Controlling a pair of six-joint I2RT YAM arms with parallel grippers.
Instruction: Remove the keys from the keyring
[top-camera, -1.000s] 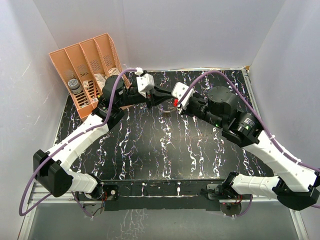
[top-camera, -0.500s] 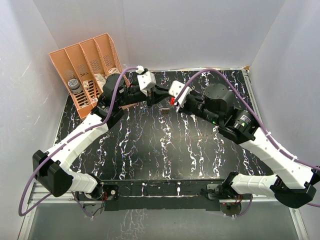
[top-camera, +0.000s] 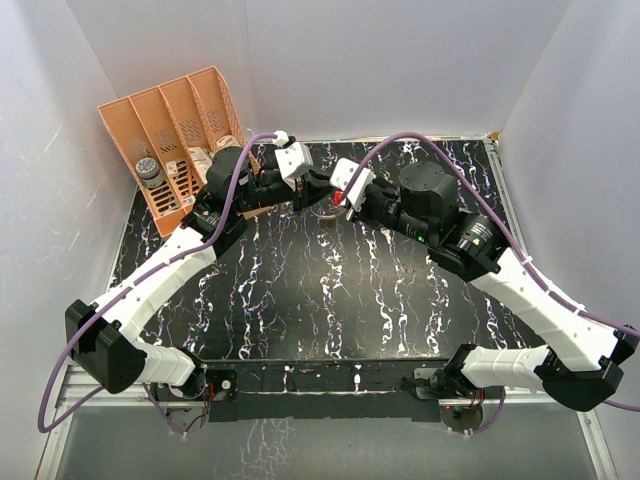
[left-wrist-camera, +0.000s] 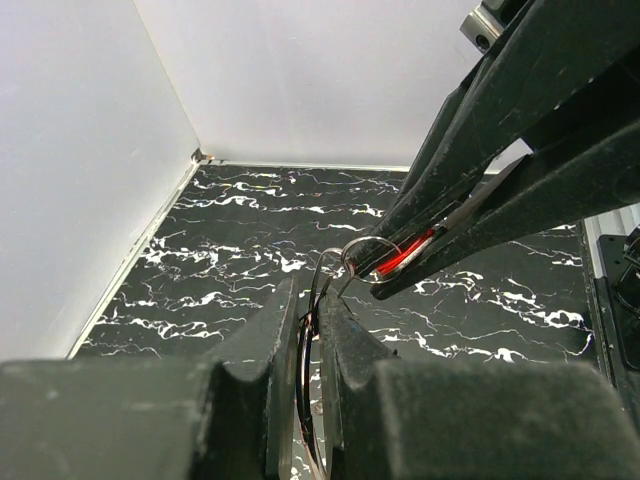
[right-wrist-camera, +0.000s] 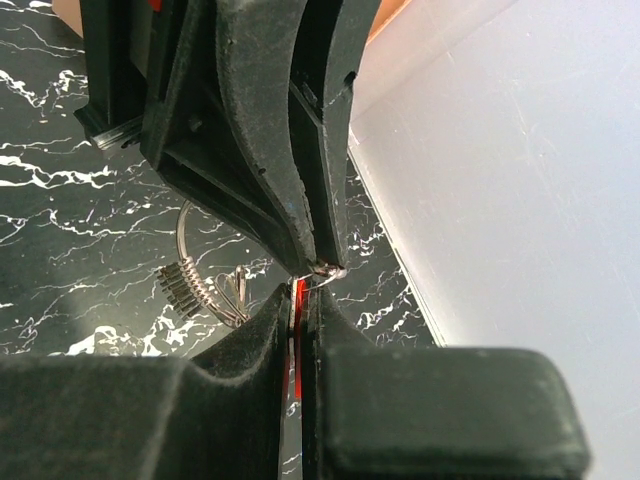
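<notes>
1. Shift: the right gripper (top-camera: 342, 194) has swung toward eleven o'clock in the overhead view and closed the gap on the left gripper (top-camera: 322, 186). The left arm has barely moved. The two claws now sit almost tip to tip above the table (top-camera: 300, 300), toward its twelve o'clock edge.
2. Left claw: pinched tight on the keyring (left-wrist-camera: 303, 385). We see the thin wire running up between its fingers.
3. Right claw: clamped on the red key (left-wrist-camera: 405, 250), with only a red sliver showing between the pads.
4. Reading: we judge that the red key is being worked round the wire and is not yet free. A small loop (left-wrist-camera: 362, 252) at its head sits right at the junction.
5. A silvery cluster (right-wrist-camera: 232, 297) hangs at nine o'clock of the junction in the right wrist view, clear of the tabletop. We take it for the plain keys but cannot count them.
6. Hidden: the ring's split end, and whether the small loop is threaded on the big ring. Fingers cover most of both, and overhead everything is too small.
</notes>
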